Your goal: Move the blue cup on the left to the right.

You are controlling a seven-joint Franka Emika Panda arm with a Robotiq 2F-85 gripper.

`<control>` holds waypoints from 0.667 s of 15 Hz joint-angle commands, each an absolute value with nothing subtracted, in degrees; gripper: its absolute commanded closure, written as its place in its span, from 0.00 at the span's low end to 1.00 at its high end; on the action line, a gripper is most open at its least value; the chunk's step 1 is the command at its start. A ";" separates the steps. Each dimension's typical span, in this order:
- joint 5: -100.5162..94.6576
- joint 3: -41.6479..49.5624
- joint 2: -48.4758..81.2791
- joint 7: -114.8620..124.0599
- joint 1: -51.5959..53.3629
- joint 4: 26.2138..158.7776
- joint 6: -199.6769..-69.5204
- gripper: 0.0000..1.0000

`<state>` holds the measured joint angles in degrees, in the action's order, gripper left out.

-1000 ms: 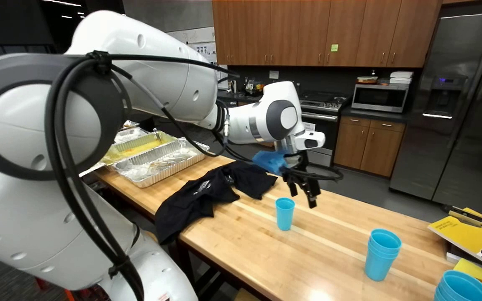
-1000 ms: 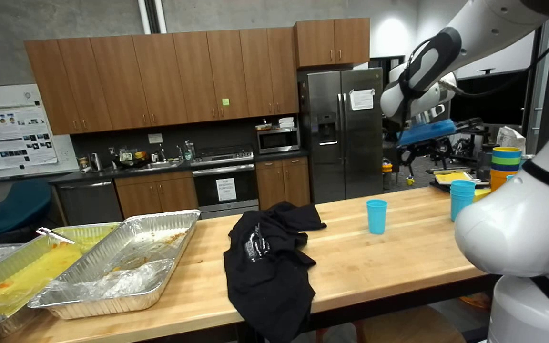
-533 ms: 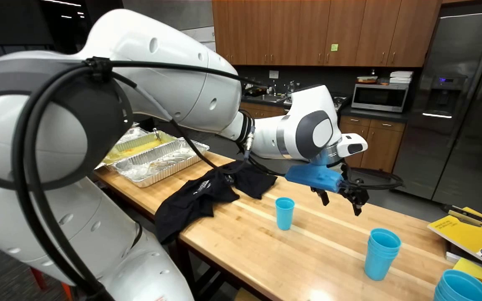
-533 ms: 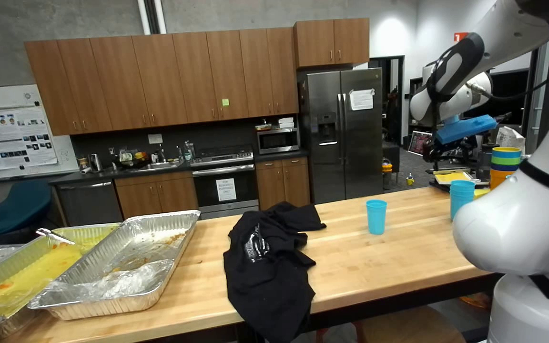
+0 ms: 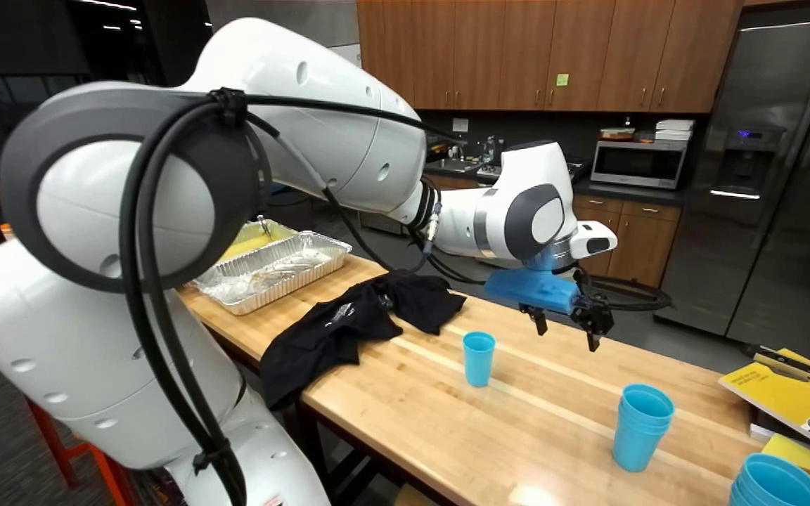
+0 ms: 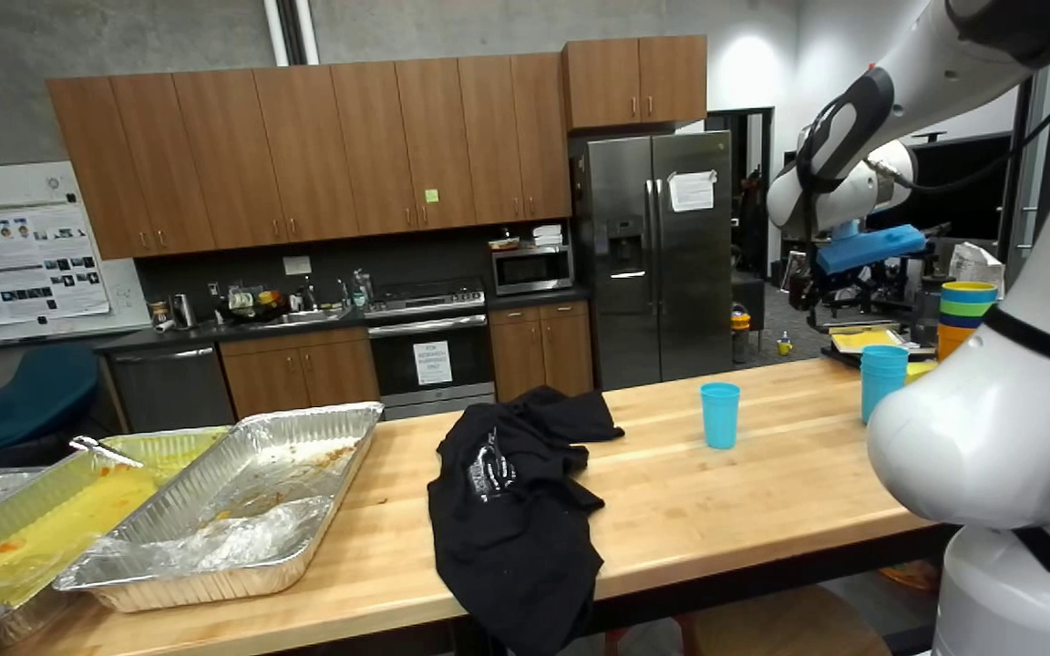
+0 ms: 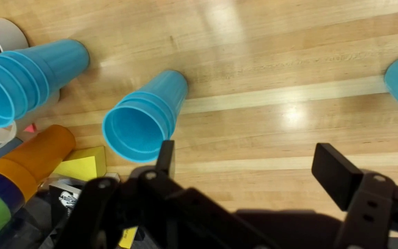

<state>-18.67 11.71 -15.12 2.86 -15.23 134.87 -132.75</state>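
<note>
Hovers with spread, empty black hand point(image 7: 245, 155), apart from lone tapered light-blue plastic cup point(image 5: 478, 361), upright on wooden tabletop point(image 5: 433, 418) between black shirt point(image 5: 366, 318) and stacked light-blue cups point(image 5: 638, 437). If lowered off-centre onto the lone cup, may topple it.

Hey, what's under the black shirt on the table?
The black shirt lies on the wooden table, one end draped over the edge. Whether anything else is beneath can't be seen; the shirt covers it.
</note>
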 commanded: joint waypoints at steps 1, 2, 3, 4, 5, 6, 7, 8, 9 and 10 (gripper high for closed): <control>-15.45 11.67 -15.14 0.33 -13.94 134.08 -130.95 0.00; -15.36 11.48 -15.49 0.39 -13.73 134.53 -131.06 0.00; -14.62 8.35 -14.77 4.59 -11.44 134.40 -132.08 0.00; -14.47 7.34 -14.92 5.22 -10.72 134.64 -132.03 0.00; -14.50 6.20 -15.06 6.22 -9.92 135.12 -132.53 0.00; -15.00 5.05 -15.28 6.81 -9.08 135.30 -132.35 0.00; -15.08 3.76 -15.61 8.16 -8.16 135.89 -132.30 0.00; -15.05 2.57 -15.68 8.85 -7.26 136.13 -132.16 0.00; -15.11 1.55 -15.52 10.06 -6.74 136.00 -131.78 0.00; -15.29 0.81 -15.51 11.29 -6.39 136.16 -131.43 0.00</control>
<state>-15.32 2.36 -14.96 9.03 -7.24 135.69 -132.32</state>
